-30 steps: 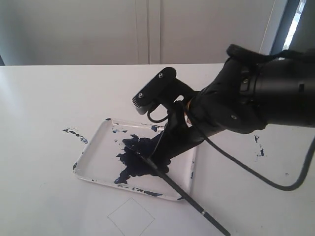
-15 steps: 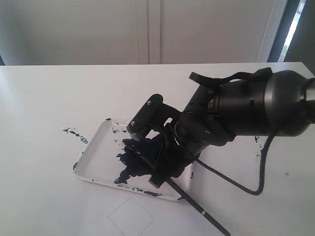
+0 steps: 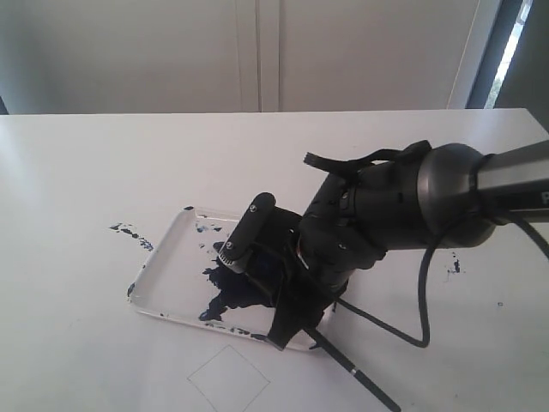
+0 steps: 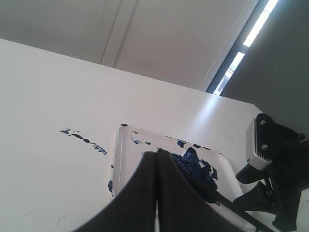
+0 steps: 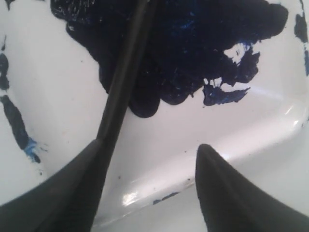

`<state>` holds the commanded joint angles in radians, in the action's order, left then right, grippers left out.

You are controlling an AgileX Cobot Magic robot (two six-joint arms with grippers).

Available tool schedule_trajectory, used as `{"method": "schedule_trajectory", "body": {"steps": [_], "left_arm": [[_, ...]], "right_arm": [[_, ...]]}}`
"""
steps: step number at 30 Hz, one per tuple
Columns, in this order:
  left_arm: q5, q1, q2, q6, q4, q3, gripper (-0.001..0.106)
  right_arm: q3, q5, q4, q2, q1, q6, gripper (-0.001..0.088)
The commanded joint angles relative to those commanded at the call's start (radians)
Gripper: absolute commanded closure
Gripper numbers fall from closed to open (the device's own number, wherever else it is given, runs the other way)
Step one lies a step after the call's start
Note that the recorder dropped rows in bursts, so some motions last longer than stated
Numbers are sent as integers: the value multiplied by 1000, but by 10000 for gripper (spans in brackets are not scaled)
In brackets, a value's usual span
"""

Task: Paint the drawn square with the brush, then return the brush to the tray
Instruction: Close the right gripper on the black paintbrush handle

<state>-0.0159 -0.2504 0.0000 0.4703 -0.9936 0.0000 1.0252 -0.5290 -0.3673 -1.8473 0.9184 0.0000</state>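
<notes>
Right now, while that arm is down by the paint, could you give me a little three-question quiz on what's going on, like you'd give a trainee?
1. True or false: the drawn square is blank inside.
2. Pick one. The brush lies: A. across the tray, its handle poking out over the rim; B. on the drawn square; C. lifted in the air.
3. Fill in the gap: the right gripper hangs over the paint blotch with its jaws ____.
Key: 1 true; 2 A; 3 open.
</notes>
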Motion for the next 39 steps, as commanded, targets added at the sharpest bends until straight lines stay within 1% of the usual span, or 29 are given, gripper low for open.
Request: {"method": "schedule_trajectory", "body": {"steps": [6, 14, 18, 20, 22, 24, 39], "left_arm": [[0, 0, 0, 0, 0, 0, 1053], [0, 0, 0, 0, 0, 0, 1053], [0, 0, 0, 0, 0, 0, 1053], [0, 0, 0, 0, 0, 0, 1053], [0, 0, 0, 0, 0, 0, 1053], [0, 0, 0, 0, 0, 0, 1053], [0, 0, 0, 0, 0, 0, 1053]], "right_arm": [[0, 4, 0, 2, 0, 0, 328], [2, 2, 6, 62, 0, 0, 328], [2, -55, 28, 90, 0, 0, 328], [0, -95, 81, 90, 0, -37, 328], [0, -123, 200, 90, 0, -157, 328], [0, -125, 264, 90, 0, -209, 328], [-2, -117, 232, 90, 0, -207, 328]]}}
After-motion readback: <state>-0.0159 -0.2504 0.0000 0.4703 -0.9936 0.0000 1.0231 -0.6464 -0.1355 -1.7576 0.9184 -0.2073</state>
